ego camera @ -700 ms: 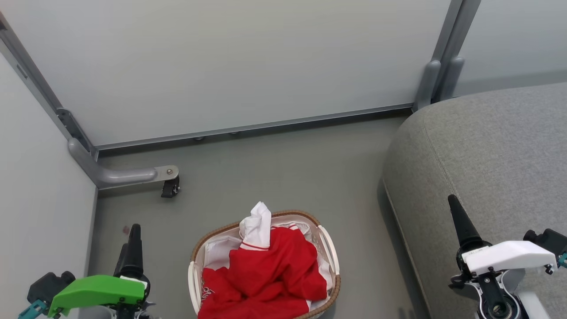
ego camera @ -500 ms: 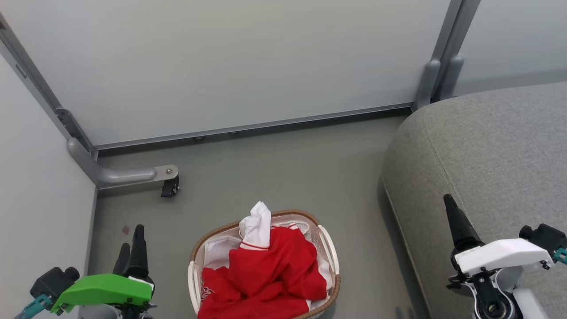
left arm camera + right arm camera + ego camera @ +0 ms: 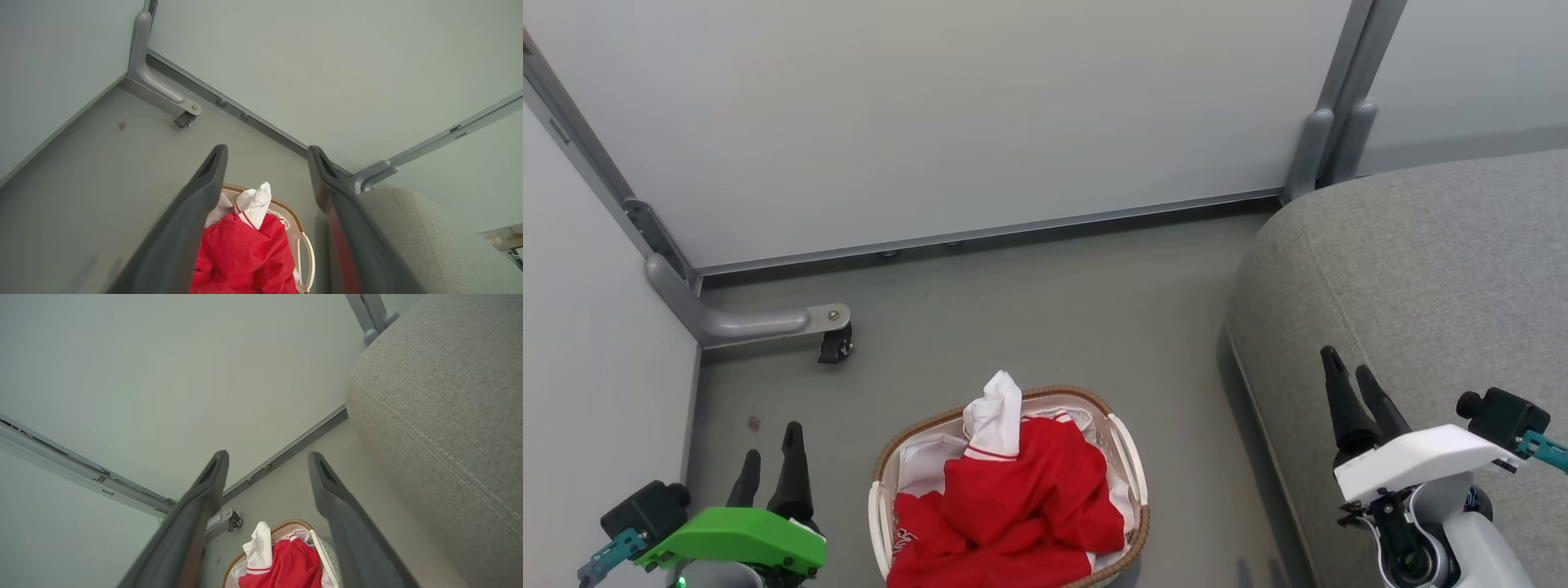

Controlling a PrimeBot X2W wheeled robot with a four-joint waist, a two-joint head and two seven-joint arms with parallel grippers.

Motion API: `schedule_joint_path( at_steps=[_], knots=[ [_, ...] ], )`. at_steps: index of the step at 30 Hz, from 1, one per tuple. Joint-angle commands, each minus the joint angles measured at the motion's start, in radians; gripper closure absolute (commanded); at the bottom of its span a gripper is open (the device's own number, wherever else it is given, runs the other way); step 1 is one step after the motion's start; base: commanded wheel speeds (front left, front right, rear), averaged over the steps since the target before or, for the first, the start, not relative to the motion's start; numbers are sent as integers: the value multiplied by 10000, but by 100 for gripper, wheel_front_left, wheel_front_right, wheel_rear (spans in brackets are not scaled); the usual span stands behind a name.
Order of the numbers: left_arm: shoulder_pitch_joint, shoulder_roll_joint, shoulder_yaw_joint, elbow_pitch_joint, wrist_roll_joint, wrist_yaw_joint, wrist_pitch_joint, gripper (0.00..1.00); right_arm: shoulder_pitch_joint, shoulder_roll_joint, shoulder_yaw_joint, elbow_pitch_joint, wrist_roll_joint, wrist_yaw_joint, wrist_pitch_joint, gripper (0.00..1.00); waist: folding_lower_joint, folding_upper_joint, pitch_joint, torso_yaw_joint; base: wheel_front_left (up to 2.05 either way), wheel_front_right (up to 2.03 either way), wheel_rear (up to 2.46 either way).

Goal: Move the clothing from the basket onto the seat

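Observation:
Red clothing (image 3: 1013, 506) with a white sleeve sticking up is heaped in the white lattice basket (image 3: 1131, 457), which stands on the floor at the bottom centre. The grey seat (image 3: 1421, 269) rises to its right. My left gripper (image 3: 772, 441) hangs open to the left of the basket, apart from it. My right gripper (image 3: 1346, 361) is open over the seat's front edge. The left wrist view has its open gripper (image 3: 267, 149) framing the clothing (image 3: 245, 253) and basket (image 3: 308, 253) below. In the right wrist view, the open gripper (image 3: 268, 454) is high above the clothing (image 3: 294, 563), beside the seat (image 3: 441, 396).
Pale partition panels close off the back and left. A grey metal foot with a small black caster (image 3: 836, 347) juts onto the floor (image 3: 1029, 310) at the left. Bare grey floor lies between the basket and the back panel.
The right gripper showed a single finger before and now shows two fingers apart. The left gripper has shifted right and the right gripper left. The clothing and basket have not moved.

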Motion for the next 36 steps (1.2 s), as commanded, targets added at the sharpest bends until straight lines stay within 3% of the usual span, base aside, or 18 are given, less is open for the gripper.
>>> schedule_joint_path(
  at_steps=[1, 16, 27, 36],
  knots=[
    [-277, 126, -58, -30, 378, 46, -112, 0, -249, -112, 84, 48, -384, 4, -113, 0, 0, 0, -5, -4, 0, 0, 0],
    [-60, 207, -314, 110, 2139, 186, -569, 0, -247, -181, 420, 499, -2375, 5, -572, 0, 0, 0, -61, -32, 0, 0, 0],
    [-75, 262, -403, -407, 3390, 290, -860, 0, -363, -34, 245, -299, -3969, 4, -858, 0, 0, 0, -51, -38, 0, 0, 0],
    [-12, 175, -351, -663, 4286, 406, -1081, 0, -351, 63, 235, -55, -5015, 4, -1090, 0, 0, 0, -41, -48, 0, 0, 0]
  ],
)
